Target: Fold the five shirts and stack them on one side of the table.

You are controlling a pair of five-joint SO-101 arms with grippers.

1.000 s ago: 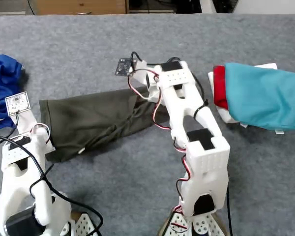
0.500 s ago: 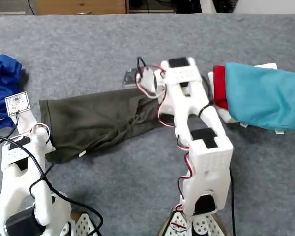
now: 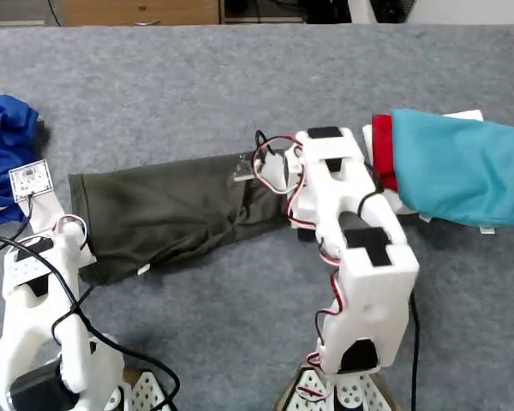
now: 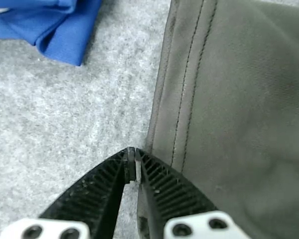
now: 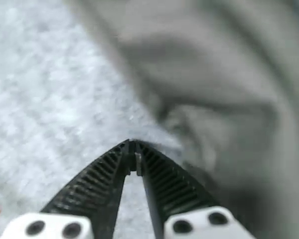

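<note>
An olive shirt (image 3: 163, 210) lies folded into a long band across the middle of the grey table (image 3: 240, 86). My left gripper (image 4: 132, 155) is shut at the hem of the olive shirt (image 4: 239, 99), at its left near corner. My right gripper (image 5: 133, 158) is also shut, its tips at the edge of the olive cloth (image 5: 214, 74) at the band's right end, under the right arm (image 3: 343, 188). A crumpled blue shirt (image 3: 4, 145) lies at the far left. At the right a teal shirt (image 3: 463, 167) tops a stack with red (image 3: 382, 154) and white (image 3: 394, 201) ones.
A small board on wires (image 3: 32, 178) sits on my left arm, between the blue shirt and the olive one. Both arm bases stand at the near edge. Wooden furniture (image 3: 137, 10) runs behind the table's far edge. Bare grey felt stretches beyond the olive shirt.
The right arm has swung to the right and nearer, toward the stack. The olive shirt's right end has followed and its wrinkles have drawn flatter. The left arm has kept still.
</note>
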